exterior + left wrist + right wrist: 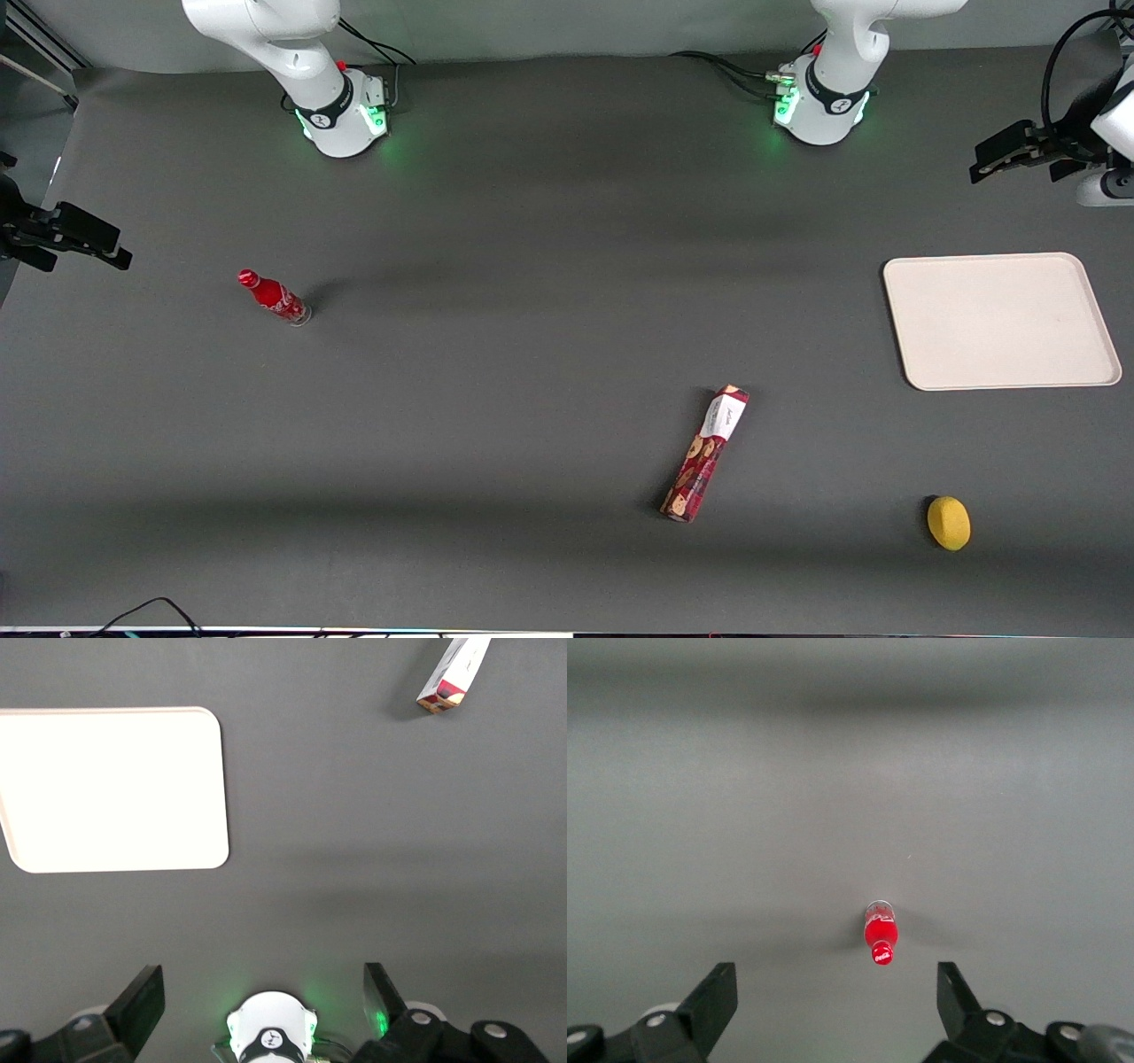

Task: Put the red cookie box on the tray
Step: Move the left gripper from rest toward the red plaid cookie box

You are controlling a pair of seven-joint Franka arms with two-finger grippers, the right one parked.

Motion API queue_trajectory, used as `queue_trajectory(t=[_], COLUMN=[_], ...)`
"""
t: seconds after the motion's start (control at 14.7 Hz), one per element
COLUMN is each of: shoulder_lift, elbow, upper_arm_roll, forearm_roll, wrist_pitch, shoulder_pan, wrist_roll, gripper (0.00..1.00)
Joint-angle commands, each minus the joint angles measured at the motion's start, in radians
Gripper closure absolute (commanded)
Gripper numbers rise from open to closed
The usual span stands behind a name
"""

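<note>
The red cookie box (704, 452) lies flat on the dark table, nearer to the front camera than the tray, with its white label end pointing away from the camera. Only that end shows in the left wrist view (454, 673). The cream-white tray (999, 321) lies bare at the working arm's end of the table and also shows in the left wrist view (111, 788). My left gripper (1010, 158) hangs high above the table, farther from the front camera than the tray. It is open and empty (261, 979), well apart from the box.
A small red soda bottle (275, 298) stands toward the parked arm's end of the table. A yellow lemon-like object (948, 523) lies near the front edge, nearer to the camera than the tray. The working arm's base (822, 106) stands at the table's back.
</note>
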Motion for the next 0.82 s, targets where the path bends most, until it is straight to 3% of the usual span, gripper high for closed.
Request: queue_trajectory(t=[0.0, 0.34, 0.75], shoulder_lift=[0.012, 0.05, 0.408], elbow=[0.014, 0.032, 0.325], upper_arm_roll=[0.012, 0.007, -0.094], forearm_roll=[0.034, 0.029, -0.038], wrist_pitch=[0.01, 0.076, 0.137], shoulder_pan=[-0.021, -0.022, -0.044], wrist_roll=[0.031, 0.026, 0.007], gripper=[0.0, 0.0, 0.0])
